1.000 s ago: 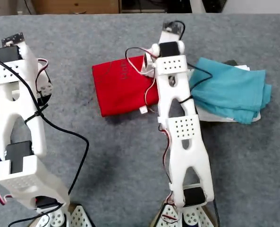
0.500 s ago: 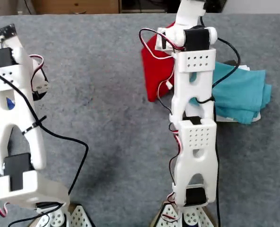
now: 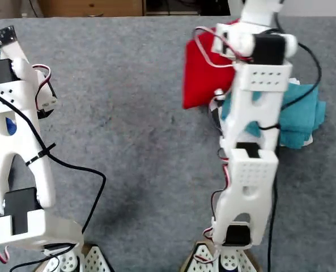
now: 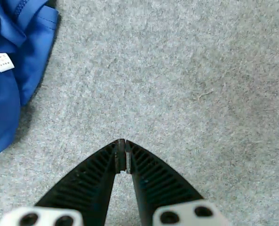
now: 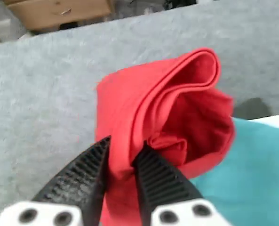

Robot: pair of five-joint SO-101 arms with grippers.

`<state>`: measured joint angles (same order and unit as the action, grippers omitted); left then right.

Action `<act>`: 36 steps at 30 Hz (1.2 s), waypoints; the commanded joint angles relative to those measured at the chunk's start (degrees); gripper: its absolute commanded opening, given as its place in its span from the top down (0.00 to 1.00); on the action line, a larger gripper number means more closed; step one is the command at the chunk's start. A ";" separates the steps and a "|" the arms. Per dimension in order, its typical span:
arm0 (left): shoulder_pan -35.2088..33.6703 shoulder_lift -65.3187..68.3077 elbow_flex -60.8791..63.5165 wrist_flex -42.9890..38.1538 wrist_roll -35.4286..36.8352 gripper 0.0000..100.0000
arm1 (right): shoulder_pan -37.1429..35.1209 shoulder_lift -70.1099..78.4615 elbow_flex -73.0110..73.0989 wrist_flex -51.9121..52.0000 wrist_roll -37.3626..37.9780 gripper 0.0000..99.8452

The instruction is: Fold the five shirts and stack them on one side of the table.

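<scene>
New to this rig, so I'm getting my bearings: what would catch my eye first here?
A folded red shirt hangs pinched in the right gripper, held up beside the teal shirt on the right. The left gripper is shut over the grey table, with a blue shirt close by.

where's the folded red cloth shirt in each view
High view: red shirt top centre-right, beside a white arm, next to the teal shirt.
Left wrist view: a blue shirt on the grey felt table instead.
Right wrist view: centre, pinched in the right gripper.
Shared landmark: the teal shirt bordering it.
</scene>
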<state>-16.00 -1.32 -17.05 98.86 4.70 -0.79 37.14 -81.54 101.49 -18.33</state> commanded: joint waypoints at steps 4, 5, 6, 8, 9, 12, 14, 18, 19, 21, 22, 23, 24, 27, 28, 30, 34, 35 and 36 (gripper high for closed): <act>-0.09 -2.59 -0.44 0.18 0.26 0.98 | 4.88 -12.79 14.55 0.88 4.04 0.99; 0.00 -2.59 -0.53 0.18 0.26 0.98 | 4.88 -14.90 16.84 0.88 4.40 0.99; 0.00 -2.59 -0.53 0.09 0.26 0.98 | 4.88 -16.92 18.95 0.79 4.84 0.99; 0.00 -2.59 -0.53 0.00 0.26 0.98 | 5.14 -20.35 22.64 0.79 5.71 0.99; 0.00 -2.59 -0.53 0.00 0.26 0.98 | 5.32 -21.85 23.96 0.62 5.98 0.99; 0.00 -2.59 -0.53 0.09 0.18 0.98 | 6.02 -23.69 26.15 0.35 5.98 0.99; 0.00 -2.59 -0.53 0.09 0.18 0.98 | 6.37 -23.69 26.07 -0.26 6.07 0.99; 0.00 -2.59 -0.79 0.18 0.18 0.98 | 7.60 -23.60 26.59 -3.08 6.07 0.99; -0.09 -2.68 -0.79 0.18 0.18 0.98 | 7.96 -23.60 26.59 -3.60 6.07 0.99; -0.26 -2.68 -0.79 0.18 0.18 0.98 | 8.31 -23.60 26.59 -4.84 6.15 0.99; -0.35 -2.68 -0.79 0.18 0.09 0.98 | 8.40 -23.60 26.68 -4.84 6.68 0.99; -0.35 -2.68 -0.79 0.18 0.09 0.98 | 8.40 -23.52 26.86 -4.66 7.12 0.99; -0.44 -2.68 -0.88 0.18 0.09 0.98 | 8.48 -23.25 27.38 -4.66 7.21 0.99; -0.53 -2.68 -0.88 0.18 0.09 0.98 | 9.19 -21.93 29.23 -4.57 7.21 0.99; -0.53 -2.68 -0.79 0.18 0.09 0.98 | 9.71 -21.32 30.20 -4.57 7.21 0.99; -0.53 -2.68 -0.44 0.18 0.09 0.98 | 10.86 -20.00 30.99 -4.66 7.21 0.99; -0.18 -2.68 -0.97 0.18 0.09 0.98 | 13.49 -18.51 30.81 -4.57 7.30 0.99; -0.09 -2.68 -1.05 0.18 0.09 0.98 | 13.93 -18.15 30.81 -4.40 7.74 0.99; -0.09 -2.68 -1.14 0.18 0.09 0.98 | 14.29 -18.15 31.16 -4.31 8.62 0.99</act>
<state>-16.00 -1.32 -17.05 98.86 4.70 11.96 19.38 -50.68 98.07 -11.30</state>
